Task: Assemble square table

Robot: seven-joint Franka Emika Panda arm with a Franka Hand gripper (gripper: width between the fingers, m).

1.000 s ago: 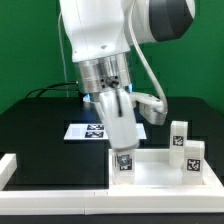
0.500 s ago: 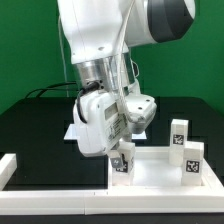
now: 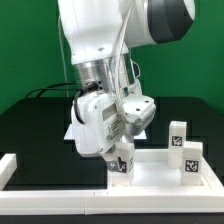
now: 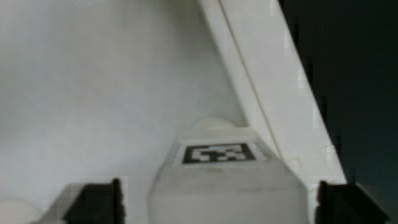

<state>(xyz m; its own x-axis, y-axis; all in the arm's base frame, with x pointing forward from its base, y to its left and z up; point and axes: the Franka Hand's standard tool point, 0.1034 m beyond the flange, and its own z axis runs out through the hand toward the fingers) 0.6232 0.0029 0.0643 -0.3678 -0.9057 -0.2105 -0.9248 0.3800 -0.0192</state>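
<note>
The square table's white tabletop (image 3: 160, 176) lies at the exterior view's lower right, its raised edge (image 4: 267, 90) running past a corner. A stubby white tagged leg (image 3: 122, 163) stands upright at that near-left corner. My gripper (image 3: 120, 158) straddles it from above. In the wrist view the leg (image 4: 221, 175) sits between the dark fingertips (image 4: 93, 203), with a gap on each side, so the gripper (image 4: 214, 205) is open and holds nothing. Two more tagged legs (image 3: 179, 133) (image 3: 192, 157) stand on the tabletop's right side.
The marker board (image 3: 72, 131) lies on the black table behind the arm, mostly hidden by it. White border rails run along the front (image 3: 55, 189) and at the left corner (image 3: 9, 165). A green wall backs the scene.
A second ago the wrist turned about the leg. Since half a second ago the jaws have spread apart and let go of the leg, which stays upright in the corner.
</note>
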